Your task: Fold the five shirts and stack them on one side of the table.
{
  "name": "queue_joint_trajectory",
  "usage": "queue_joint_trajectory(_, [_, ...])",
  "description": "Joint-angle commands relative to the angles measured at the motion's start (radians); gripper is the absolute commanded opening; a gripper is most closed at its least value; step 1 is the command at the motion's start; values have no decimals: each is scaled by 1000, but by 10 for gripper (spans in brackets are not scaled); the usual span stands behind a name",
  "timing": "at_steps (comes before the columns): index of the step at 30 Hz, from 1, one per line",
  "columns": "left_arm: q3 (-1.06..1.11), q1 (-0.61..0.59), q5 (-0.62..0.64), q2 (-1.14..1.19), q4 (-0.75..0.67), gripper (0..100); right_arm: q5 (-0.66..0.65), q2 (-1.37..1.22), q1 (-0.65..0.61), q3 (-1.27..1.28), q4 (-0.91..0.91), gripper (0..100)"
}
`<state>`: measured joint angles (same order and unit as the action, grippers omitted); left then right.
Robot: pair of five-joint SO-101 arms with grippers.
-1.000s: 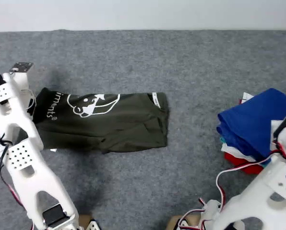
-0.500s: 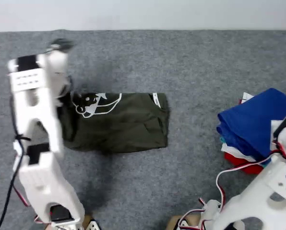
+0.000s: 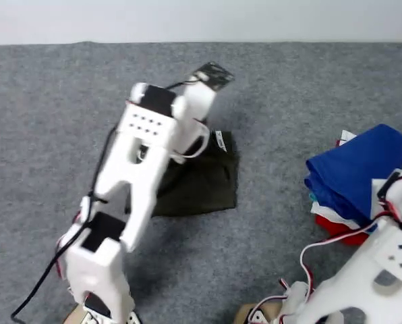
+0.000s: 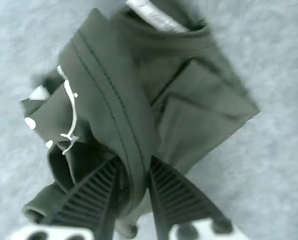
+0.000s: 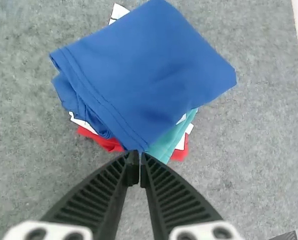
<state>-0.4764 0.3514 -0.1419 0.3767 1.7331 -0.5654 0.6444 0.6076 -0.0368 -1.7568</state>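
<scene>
The left claw [image 4: 135, 169] is pinched tight on one edge of the dark green shirt [image 3: 211, 185] and holds that edge up over the shirt's collar end, near the middle of the table [image 3: 289, 101]. The pile of folded shirts [image 3: 353, 179] sits well apart, off to the right. It is much nearer the right claw [image 5: 139, 159], which is closed on nothing just beside the blue top shirt.
</scene>
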Motion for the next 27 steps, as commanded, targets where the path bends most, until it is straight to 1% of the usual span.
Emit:
queue_joint_trajectory(1, [-162,58,52,81,-15,5,-9,25,13,-5,-36,20])
queue_joint_trajectory(5, [-335,117,75,227,21,5,-9,30,13,-5,-36,20])
queue_joint_trajectory(9, [-443,133,75,327,21,16,-9,30,13,-5,-38,20])
queue_joint_trajectory(10, [-449,130,75,334,23,38,-9,31,13,-5,-38,20])
queue_joint_trajectory(12, [-449,117,81,333,23,114,-9,31,15,-5,-38,20])
queue_joint_trajectory(14, [-447,86,127,318,25,171,-9,31,15,-5,-38,20])
queue_joint_trajectory(18, [-380,31,141,196,25,203,-9,31,15,-5,-38,20])
queue_joint_trajectory(23, [-196,-26,75,6,23,198,-9,31,10,-5,-38,20])
queue_joint_trajectory(26, [-119,-84,61,-46,18,149,-8,31,8,-5,-38,20])
queue_joint_trajectory(27, [-96,-95,38,-43,17,126,-6,31,8,-5,-38,20])
